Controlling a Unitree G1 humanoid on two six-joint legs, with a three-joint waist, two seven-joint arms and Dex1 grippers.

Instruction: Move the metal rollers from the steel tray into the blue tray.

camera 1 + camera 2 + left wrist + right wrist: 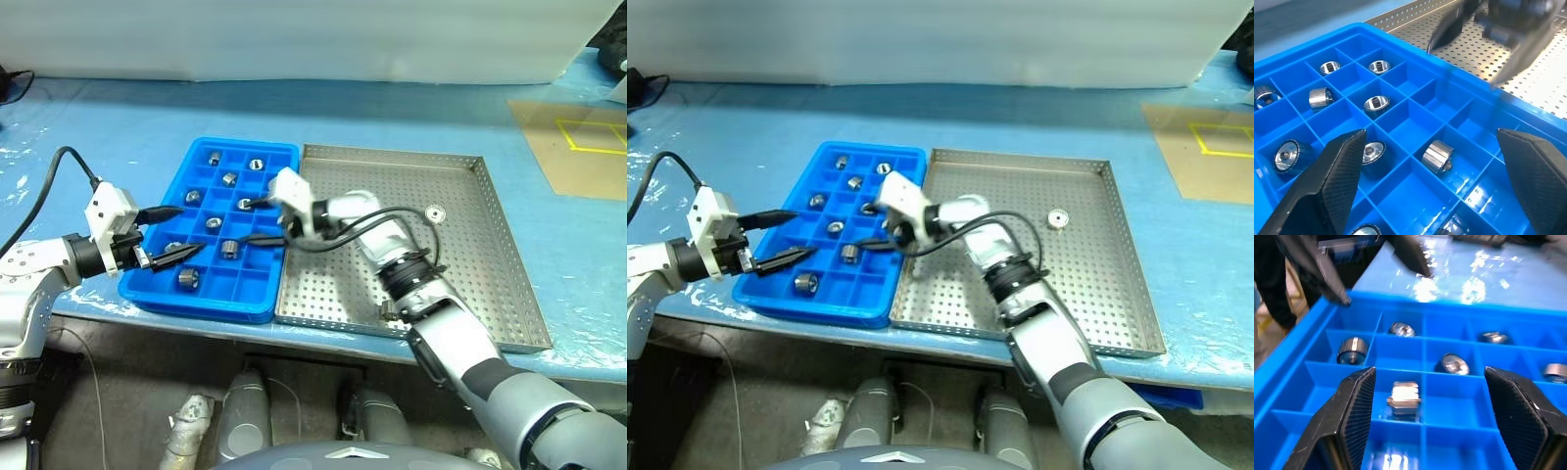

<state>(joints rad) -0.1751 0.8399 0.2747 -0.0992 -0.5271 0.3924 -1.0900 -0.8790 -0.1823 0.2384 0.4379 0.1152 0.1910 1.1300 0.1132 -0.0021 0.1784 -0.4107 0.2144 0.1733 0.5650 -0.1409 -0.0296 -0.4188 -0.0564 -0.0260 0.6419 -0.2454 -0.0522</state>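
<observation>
Work surface: blue table top [411, 108] covered with glossy film, bearing both trays.
Steel tray: large shallow square silver tray [460, 274] with a perforated floor and low rim, set just beside the blue tray's right edge.
Blue tray: bright blue rectangular plastic tray [257, 289] divided into a grid of small square compartments.
Right gripper: black two-fingered gripper [260, 221], reaching leftward over the blue tray, fingers spread wide and empty, one roller lying in the compartment below between them.
Left gripper: black two-fingered gripper [176, 233], hovering over the blue tray's left edge, fingers spread wide, holding nothing.
Metal rollers, sorted: small shiny silver cylinders [227, 249], one to a compartment, scattered across the blue tray.
Metal rollers, unsorted: two silver rollers [434, 211] resting on the steel tray's floor, well apart from both grippers.
</observation>
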